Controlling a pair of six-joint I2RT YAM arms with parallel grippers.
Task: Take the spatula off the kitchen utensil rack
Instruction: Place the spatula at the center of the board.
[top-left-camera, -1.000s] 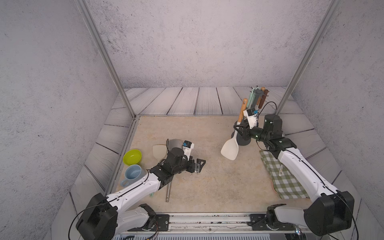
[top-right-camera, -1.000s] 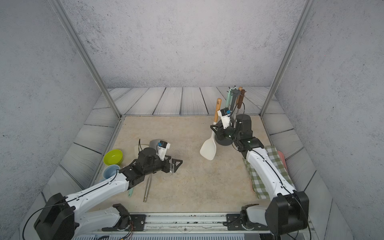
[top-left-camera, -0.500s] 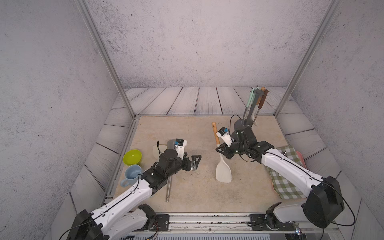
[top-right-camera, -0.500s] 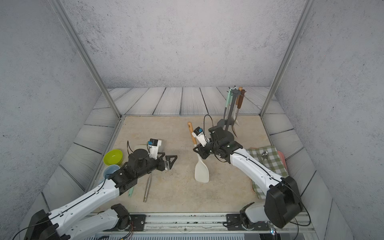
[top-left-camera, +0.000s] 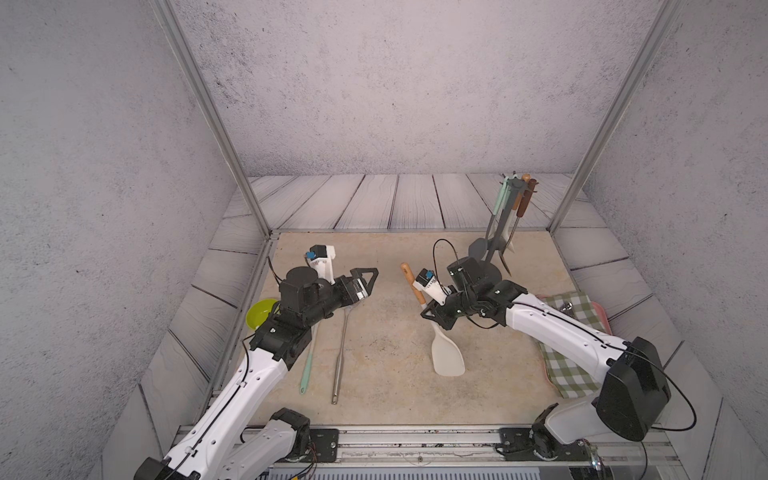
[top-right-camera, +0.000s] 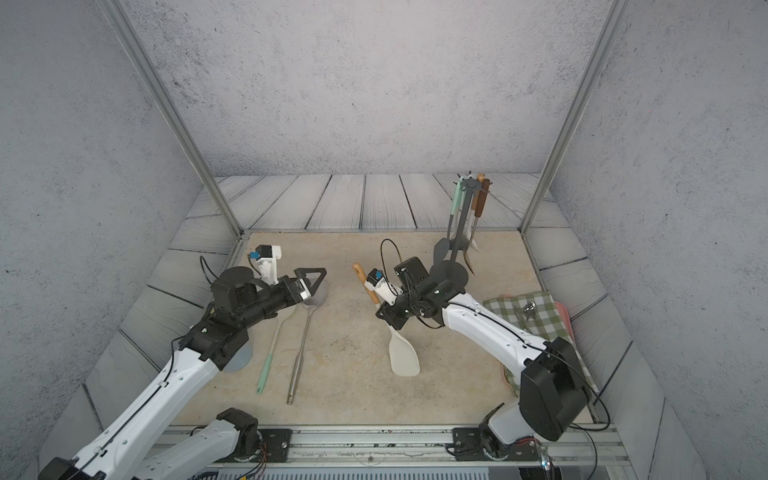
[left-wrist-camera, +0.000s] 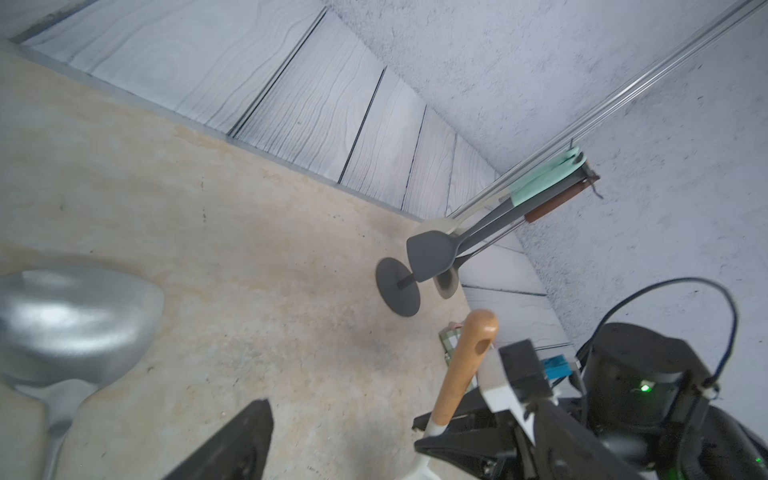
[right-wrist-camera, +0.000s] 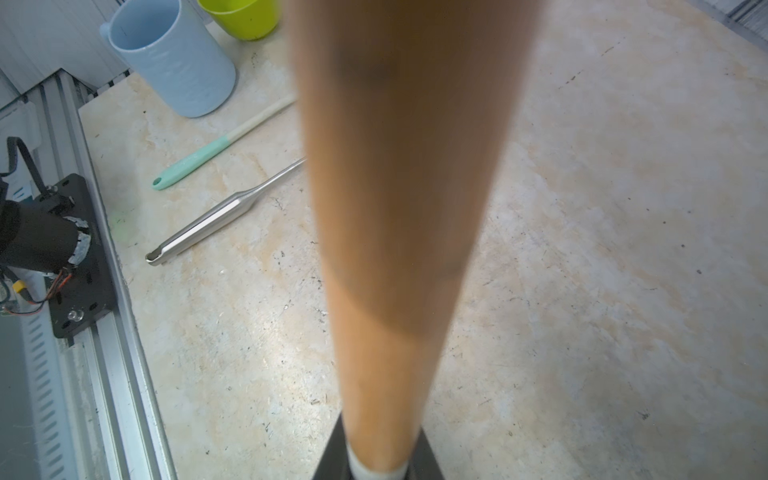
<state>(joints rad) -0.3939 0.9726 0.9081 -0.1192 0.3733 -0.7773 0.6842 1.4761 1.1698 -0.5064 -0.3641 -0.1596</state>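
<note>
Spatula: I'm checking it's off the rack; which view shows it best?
A top view: the spatula, blade to handle, apart from the rack. Right wrist: only a blurred handle. Left wrist: just the handle.

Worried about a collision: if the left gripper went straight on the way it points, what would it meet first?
Likely the spatula held in the right gripper: in a top view the open left gripper aims at its wooden handle tip. Depth is unclear.
</note>
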